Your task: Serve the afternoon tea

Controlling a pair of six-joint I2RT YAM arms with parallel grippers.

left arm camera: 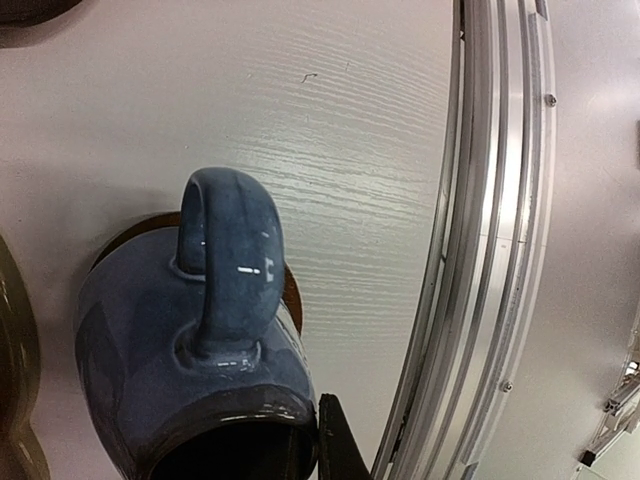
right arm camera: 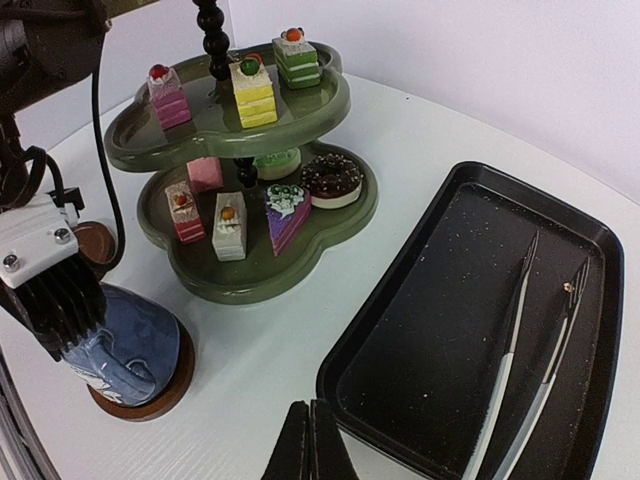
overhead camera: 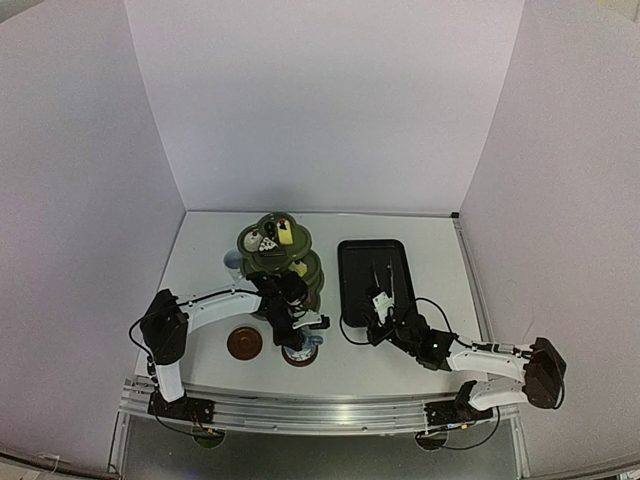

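A blue cup (left arm camera: 200, 370) stands on a brown coaster (left arm camera: 291, 292) near the front of the table; it also shows in the right wrist view (right arm camera: 125, 345). My left gripper (overhead camera: 297, 338) is over it, one finger (left arm camera: 337, 445) pressed against the outside of the rim, the other hidden. A second, bare coaster (overhead camera: 244, 343) lies to its left. The olive-green stand (right arm camera: 300, 272) carries pink (right arm camera: 168, 97), yellow (right arm camera: 252, 92), green (right arm camera: 298, 60) and chocolate (right arm camera: 331, 178) cakes. A pale cup (overhead camera: 233, 263) stands left of the stand. My right gripper (right arm camera: 310, 445) is shut and empty at the tray's near corner.
A black tray (right arm camera: 440, 330) lies right of the stand with metal tongs (right arm camera: 520, 330) in it. A metal rail (left arm camera: 490, 250) runs along the table's near edge. White walls close in the back and both sides.
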